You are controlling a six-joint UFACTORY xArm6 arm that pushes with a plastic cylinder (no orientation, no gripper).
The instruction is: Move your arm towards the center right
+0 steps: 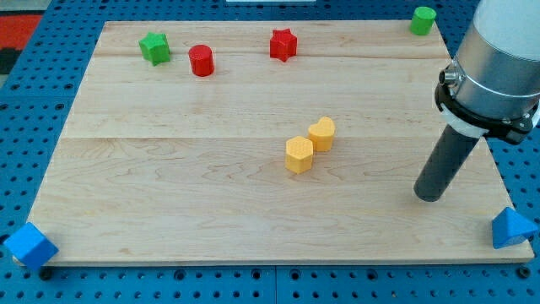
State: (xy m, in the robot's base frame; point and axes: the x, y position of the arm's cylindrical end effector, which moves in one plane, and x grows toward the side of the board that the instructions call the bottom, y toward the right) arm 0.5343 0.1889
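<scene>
My tip [428, 197] rests on the wooden board [186, 203] near its right edge, a little below mid-height. The dark rod rises up and to the right into the silver arm body [498, 59]. A yellow hexagon block [299, 154] and a yellow heart block [321, 133] touch each other near the board's centre, well to the left of my tip. A red cylinder [201, 61], a red star [283, 44] and a green star [155, 47] sit along the view's top.
A green cylinder [423, 19] stands at the board's top right corner. A blue block [30, 246] sits at the bottom left corner, a blue triangular block [512, 228] at the bottom right corner. A blue perforated base [253, 287] surrounds the board.
</scene>
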